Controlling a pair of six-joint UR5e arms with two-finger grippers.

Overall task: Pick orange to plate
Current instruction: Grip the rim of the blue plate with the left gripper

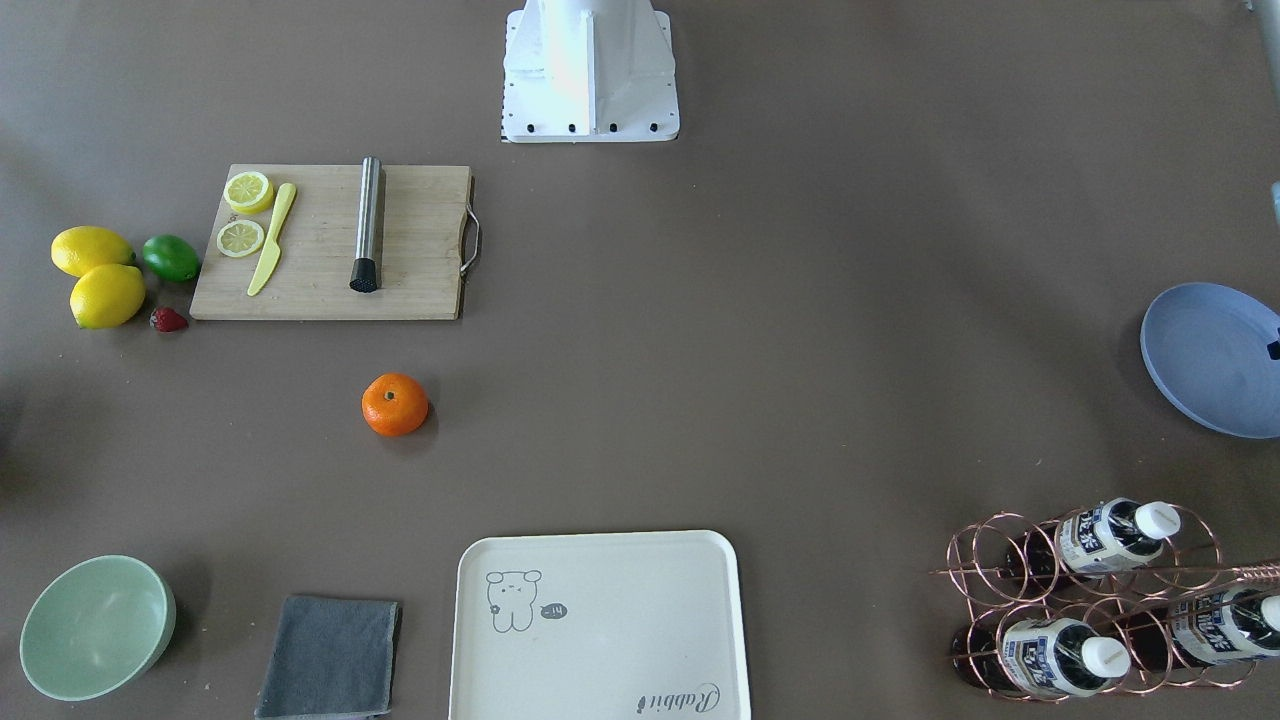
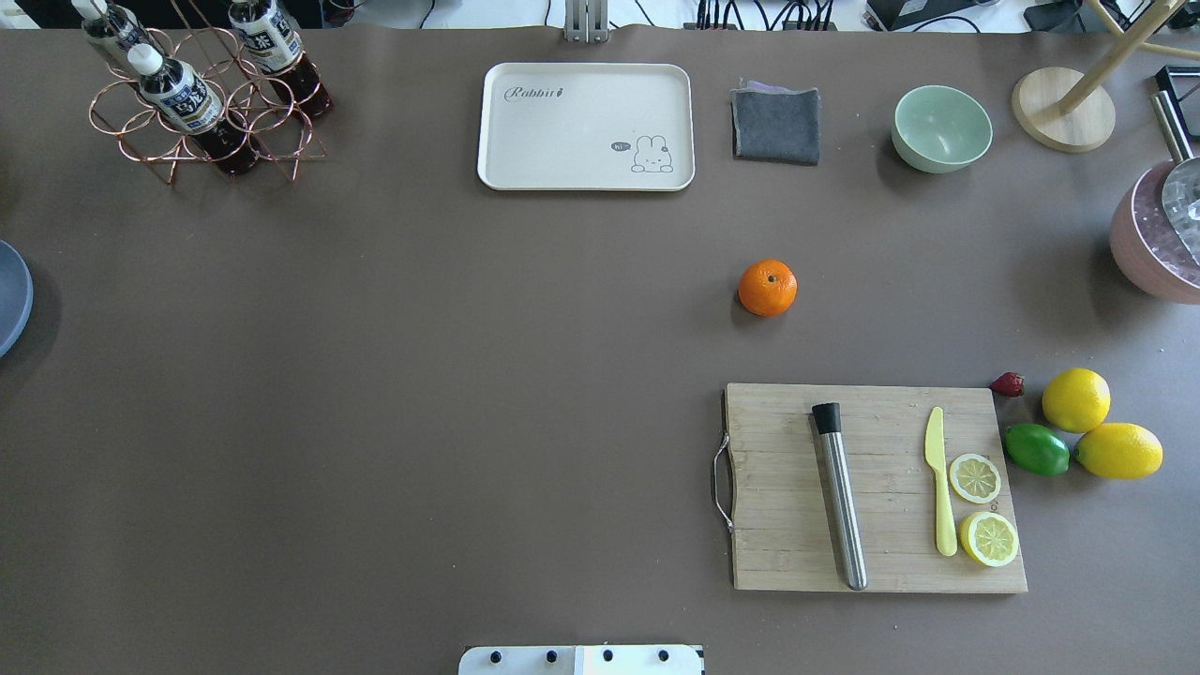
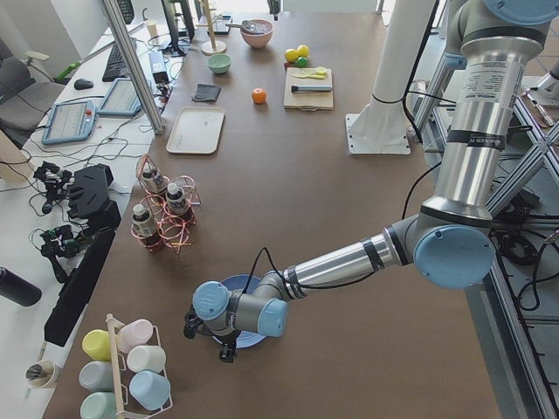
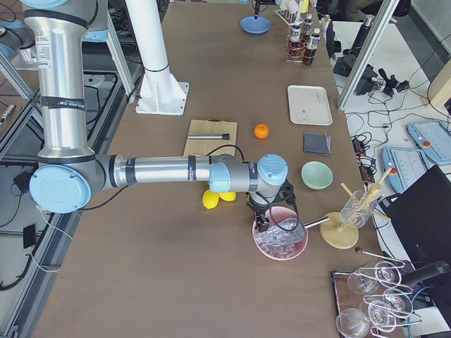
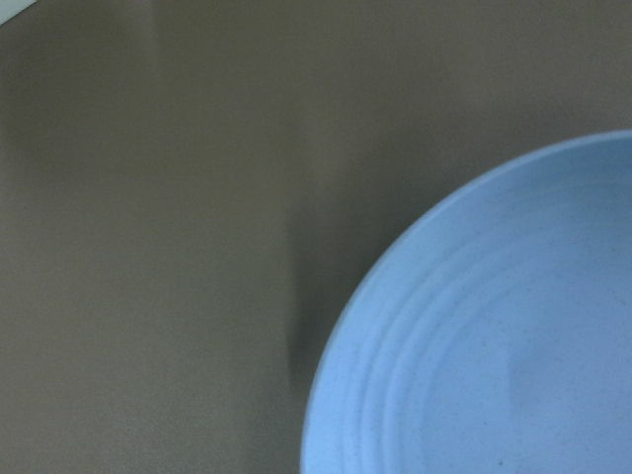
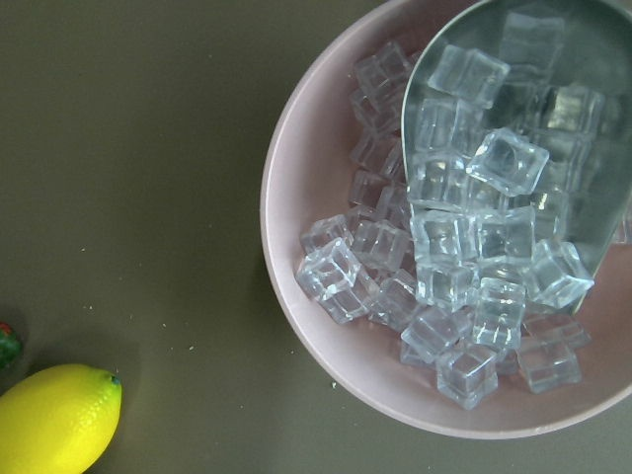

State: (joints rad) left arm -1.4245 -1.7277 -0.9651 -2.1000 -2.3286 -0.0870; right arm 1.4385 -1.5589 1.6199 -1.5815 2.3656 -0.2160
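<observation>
The orange [image 1: 395,404] [image 2: 768,287] sits alone on the brown table, a little beyond the cutting board, and nothing touches it. At the table's left end lies the periwinkle plate [image 1: 1210,360] [image 5: 494,346], cut off by the frame edge in the overhead view [image 2: 9,295]. My left gripper [image 3: 225,351] hangs just over that plate [image 3: 249,340], far from the orange [image 3: 258,95]. My right gripper [image 4: 266,224] hovers over a pink bowl of ice at the opposite end. On both grippers the fingers are open.
A wooden cutting board [image 2: 877,487] holds a steel muddler, a yellow knife and lemon slices. Two lemons, a lime [image 2: 1036,449] and a strawberry lie beside it. Along the far edge are a cream tray [image 2: 586,127], a grey cloth, a green bowl [image 2: 941,128] and a bottle rack [image 2: 197,94].
</observation>
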